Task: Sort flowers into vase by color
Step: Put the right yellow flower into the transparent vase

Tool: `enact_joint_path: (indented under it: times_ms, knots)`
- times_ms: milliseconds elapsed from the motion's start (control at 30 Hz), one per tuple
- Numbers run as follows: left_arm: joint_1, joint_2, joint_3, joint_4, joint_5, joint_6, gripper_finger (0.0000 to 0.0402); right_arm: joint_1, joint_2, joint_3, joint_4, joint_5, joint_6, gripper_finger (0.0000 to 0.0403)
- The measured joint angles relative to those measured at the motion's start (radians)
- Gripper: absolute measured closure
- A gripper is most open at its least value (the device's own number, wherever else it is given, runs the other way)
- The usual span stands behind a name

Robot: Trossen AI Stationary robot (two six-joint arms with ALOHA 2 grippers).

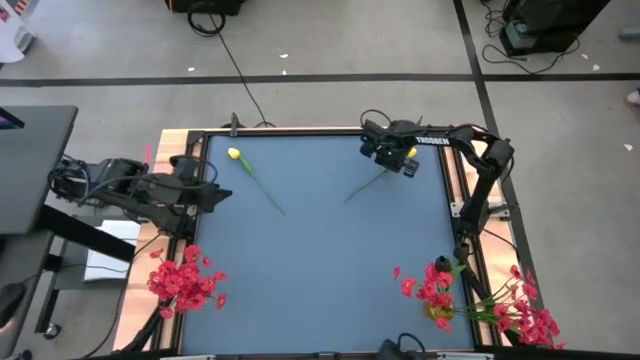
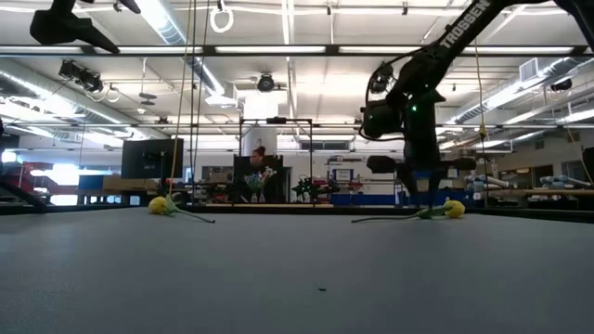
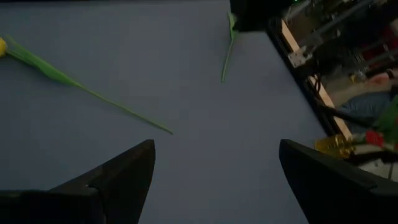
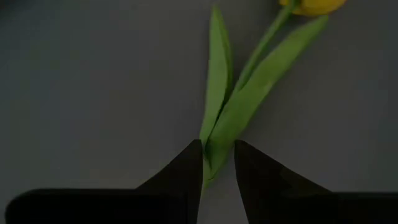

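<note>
Two yellow tulips lie flat on the blue-grey table. One tulip (image 1: 233, 153) lies at the far left with its stalk running toward the middle, also seen as tulip (image 2: 161, 205). The other tulip (image 1: 410, 153) lies far right, under my right gripper (image 1: 393, 158), which is down at the table and part open. Its long leaves (image 4: 249, 87) and yellow head (image 4: 311, 5) show beyond the fingers. My left gripper (image 1: 222, 195) waits open at the table's left edge, holding nothing (image 3: 214, 146). My right gripper straddles the far-right tulip with its two fingers at the stalk where the leaves join (image 4: 216, 152). The fingers (image 4: 186, 171) come from above, pointing down, across the stalk. The tulip lies on the table, head (image 2: 453, 209) and stalk resting on the surface.
Bunches of red blossoms stand at the near left corner (image 1: 185, 280) and the near right corner (image 1: 430, 285), with more red stems (image 1: 525, 315) off the table's right edge beside a yellow vase (image 1: 440, 310). The table's middle is bare. A black frame (image 1: 300, 131) borders the table.
</note>
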State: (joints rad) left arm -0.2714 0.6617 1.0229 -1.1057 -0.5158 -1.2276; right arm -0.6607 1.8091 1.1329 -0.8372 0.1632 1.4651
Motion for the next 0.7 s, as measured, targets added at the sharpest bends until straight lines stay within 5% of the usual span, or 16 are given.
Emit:
enact_joint_path:
  times_ms: [300, 533, 700]
  knots:
    - [0.0, 0.0, 0.0, -0.023, -0.036, -0.024, 0.0055, -0.018, 0.0, -0.098, 0.229, 0.005, 0.0, 0.0304]
    - [0.03, -0.001, 0.0, -0.078, -0.037, -0.042, 0.008, -0.012, 0.0, -0.119, 0.248, 0.032, -0.087, 0.0387]
    - [0.051, -0.001, 0.0, -0.072, -0.037, -0.011, 0.01, 0.036, -0.014, -0.125, 0.319, 0.038, -0.114, 0.0385]
